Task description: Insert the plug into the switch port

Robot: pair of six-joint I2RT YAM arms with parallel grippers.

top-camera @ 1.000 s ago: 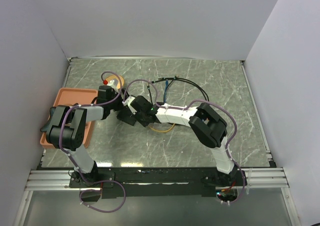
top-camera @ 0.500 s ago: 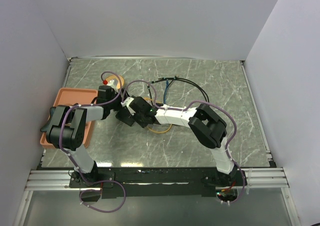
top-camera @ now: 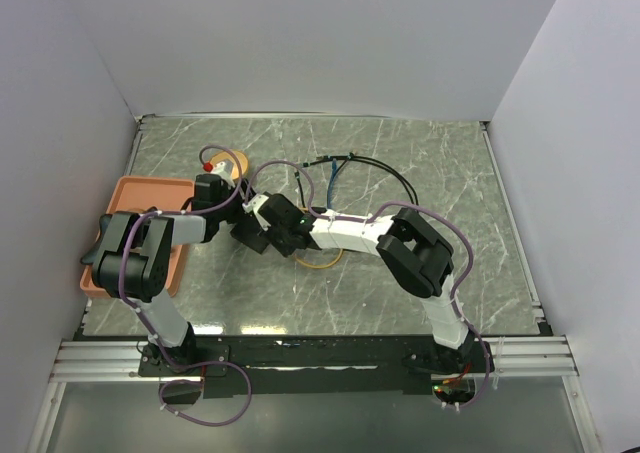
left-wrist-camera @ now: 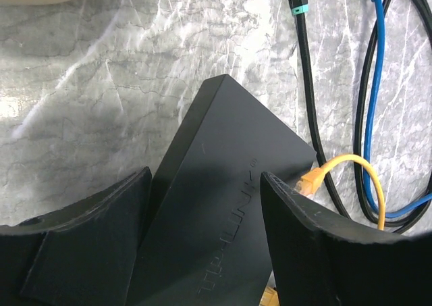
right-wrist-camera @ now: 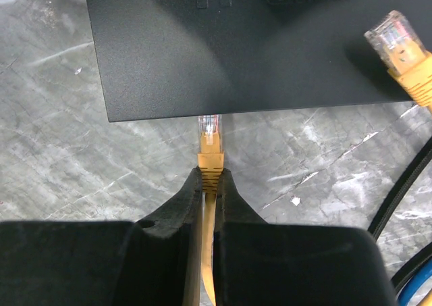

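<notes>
Left wrist view shows the left gripper with jaws apart astride the switch, seemingly to brace it against the plug's push; whether its pads press the sides cannot be told. The switch lies flat on the marble table, left of centre. To its right, the right gripper is clamped on the orange plug, whose clear tip points squarely at the switch's edge, just short of it, apparently aligned with a port.
</notes>
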